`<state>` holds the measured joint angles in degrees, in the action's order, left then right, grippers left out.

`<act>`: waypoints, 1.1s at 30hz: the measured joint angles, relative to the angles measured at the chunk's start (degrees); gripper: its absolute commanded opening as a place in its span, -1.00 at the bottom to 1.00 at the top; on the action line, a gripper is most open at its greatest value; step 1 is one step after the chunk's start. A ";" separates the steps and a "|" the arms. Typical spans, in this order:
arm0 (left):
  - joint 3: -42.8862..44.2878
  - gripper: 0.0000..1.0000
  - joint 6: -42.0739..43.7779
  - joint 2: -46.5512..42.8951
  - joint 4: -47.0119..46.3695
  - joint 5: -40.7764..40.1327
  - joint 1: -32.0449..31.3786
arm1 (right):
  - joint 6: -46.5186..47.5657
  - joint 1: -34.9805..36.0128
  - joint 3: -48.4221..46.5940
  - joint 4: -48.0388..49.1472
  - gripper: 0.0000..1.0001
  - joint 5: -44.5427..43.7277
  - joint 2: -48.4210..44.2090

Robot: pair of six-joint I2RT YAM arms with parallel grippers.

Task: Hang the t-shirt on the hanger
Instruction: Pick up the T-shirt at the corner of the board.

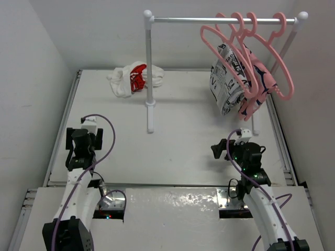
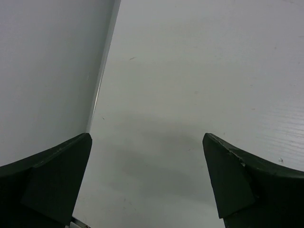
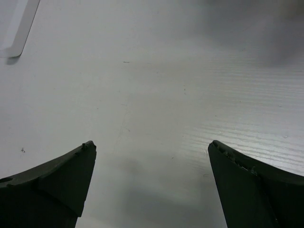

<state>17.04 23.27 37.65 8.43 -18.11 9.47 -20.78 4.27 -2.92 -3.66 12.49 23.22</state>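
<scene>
T-shirt (image 1: 128,81), just one, crumpled; seemingly four hangers (image 1: 282,70) on rack (image 1: 149,63); both jaws wide, empty.

I read this as a robot lab cell: bare white walls (image 1: 31,78) round a white table (image 1: 183,157) w/ left arm (image 1: 77,184) & right arm (image 1: 264,204) bolted on.

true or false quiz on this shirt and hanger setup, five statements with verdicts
1. The t-shirt lies crumpled on the table beside the left post of the rack. True.
2. The left gripper is shut on the t-shirt. False: it is open and empty over bare table.
3. Four pink hangers hang on the rack rail. True.
4. The right gripper holds a hanger. False: it is open and holds nothing.
5. The newsprint shirt lies on the table. False: it hangs on a hanger.
</scene>
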 measured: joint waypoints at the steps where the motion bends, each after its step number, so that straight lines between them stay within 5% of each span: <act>1: 0.24 1.00 -0.26 0.22 0.20 0.31 0.00 | 0.02 0.00 0.00 -0.02 0.98 -0.11 -0.24; 8: 15.19 0.99 11.54 8.31 8.70 19.45 0.00 | -1.53 0.00 0.26 3.45 0.98 2.27 -2.80; 10: 24.37 0.66 14.12 17.22 12.81 26.45 -0.11 | -3.15 0.00 0.39 7.08 0.98 3.10 -4.31; 12: 35.56 0.56 14.80 26.80 16.81 31.30 -0.17 | -4.68 0.00 0.39 11.65 0.98 3.67 -4.50; 18: 73.77 0.71 8.76 62.36 21.20 39.26 -0.20 | -6.43 0.00 0.39 21.70 0.98 4.90 -0.11; 23: 93.15 0.78 2.14 81.72 20.24 44.30 -0.79 | -5.03 0.00 0.39 23.47 0.98 5.57 7.19; 28: 101.92 0.96 2.38 92.65 16.22 48.65 -4.15 | -1.46 0.00 0.39 22.73 0.98 5.55 14.58; 33: 106.57 0.94 -4.28 101.48 7.52 52.87 -8.52 | 0.66 0.07 0.33 20.70 0.98 4.39 19.98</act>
<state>123.61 18.98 139.13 15.94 34.76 0.95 -20.12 4.34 -2.59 17.04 16.88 43.20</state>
